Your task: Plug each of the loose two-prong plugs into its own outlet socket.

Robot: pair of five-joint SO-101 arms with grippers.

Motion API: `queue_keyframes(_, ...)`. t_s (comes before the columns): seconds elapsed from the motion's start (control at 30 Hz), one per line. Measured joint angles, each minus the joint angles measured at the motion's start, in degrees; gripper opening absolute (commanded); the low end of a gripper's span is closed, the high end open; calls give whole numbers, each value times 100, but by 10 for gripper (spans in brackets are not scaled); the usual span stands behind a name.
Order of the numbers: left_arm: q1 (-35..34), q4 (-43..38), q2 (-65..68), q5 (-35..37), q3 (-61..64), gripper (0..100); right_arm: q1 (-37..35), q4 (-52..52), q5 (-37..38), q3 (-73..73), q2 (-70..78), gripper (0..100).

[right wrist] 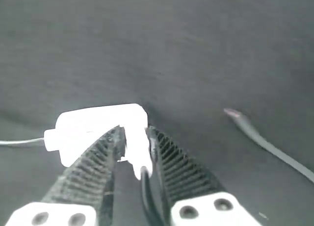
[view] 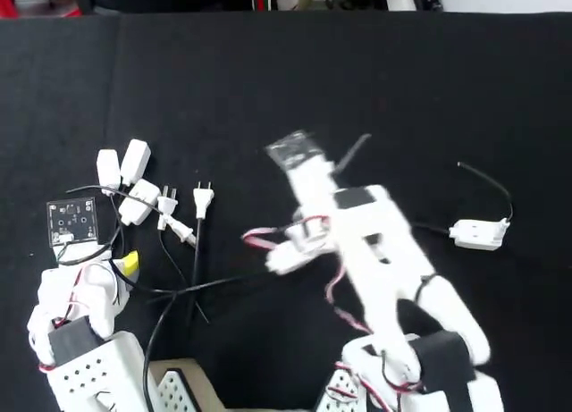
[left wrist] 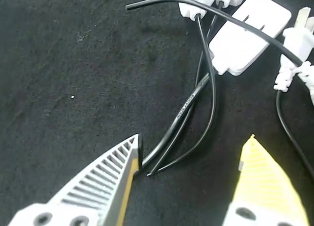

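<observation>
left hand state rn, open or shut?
Open. In the left wrist view the left hand has its fingers wide apart, with black cords lying between them on the cloth, not clamped.

The table cloth point(view: 357, 81) was plain black. The socket cluster point(view: 130, 175) was white; just beside it lay white loose plugs point(view: 204, 197) on black cords point(left wrist: 188, 107). Near the cluster, the left gripper point(left wrist: 194, 136) had one grey ribbed finger point(left wrist: 110, 169) and one yellow point(left wrist: 262, 172) — the right gripper point(right wrist: 135, 130) had dark ribbed fingers point(right wrist: 174, 162) pinching a white held plug point(right wrist: 138, 155).
</observation>
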Motion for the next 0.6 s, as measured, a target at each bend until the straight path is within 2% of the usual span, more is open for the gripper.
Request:
queue_keyframes(0.4, 0, 0, 0, 0, 0, 322, 3763, 554, 2145, 176, -1178, 12)
queue_keyframes(0.6, 0, 0, 0, 0, 0, 322, 5626, -167, 3332, 176, -1187, 12)
